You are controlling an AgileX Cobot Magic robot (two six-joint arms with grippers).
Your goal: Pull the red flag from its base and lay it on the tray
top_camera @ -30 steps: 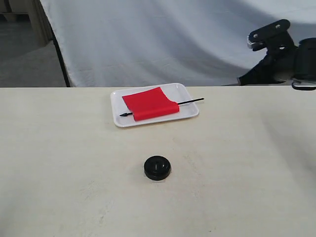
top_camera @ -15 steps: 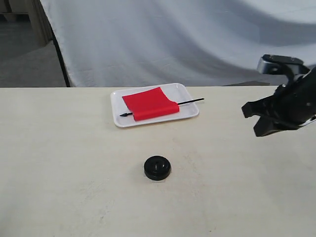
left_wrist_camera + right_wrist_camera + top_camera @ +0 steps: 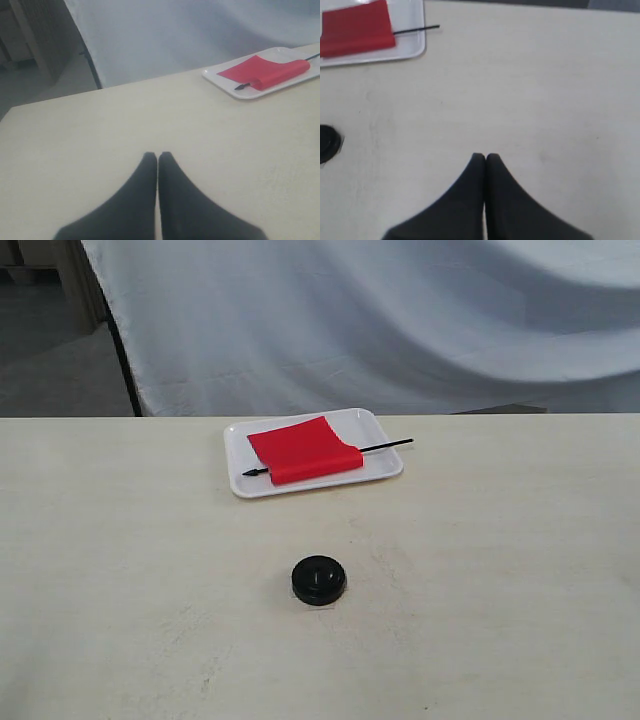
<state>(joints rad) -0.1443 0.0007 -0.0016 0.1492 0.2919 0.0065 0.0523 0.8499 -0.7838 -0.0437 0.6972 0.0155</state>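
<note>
The red flag (image 3: 305,451) lies flat on the tray (image 3: 385,466), its cloth spread over the tray's middle. Its pole (image 3: 385,445) runs along the tray's long direction. The pointed tip rests inside one short end, and the bare end juts out just past the rim of the other. The base (image 3: 319,580) stands alone on the table (image 3: 500,570), well apart from the tray on its nearer side in the exterior view, with nothing in it.

Neither arm shows in the exterior view, so both are away from the tray. The left tool (image 3: 157,159) has its two dark fingers pressed together over bare table. It pinches nothing, and the tray lies far ahead of it, tip end nearer. The right tool (image 3: 485,159) is likewise pressed together and empty. The tray's bare-pole end lies ahead of it and off to one side, with the base nearer on that same side. We judge the right arm slightly closer to the tray, though the views do not settle it.

By our reading both steps are done. Any coming move would have to work along the pole's axis, and the overhanging end is the easiest part to catch or knock.
</note>
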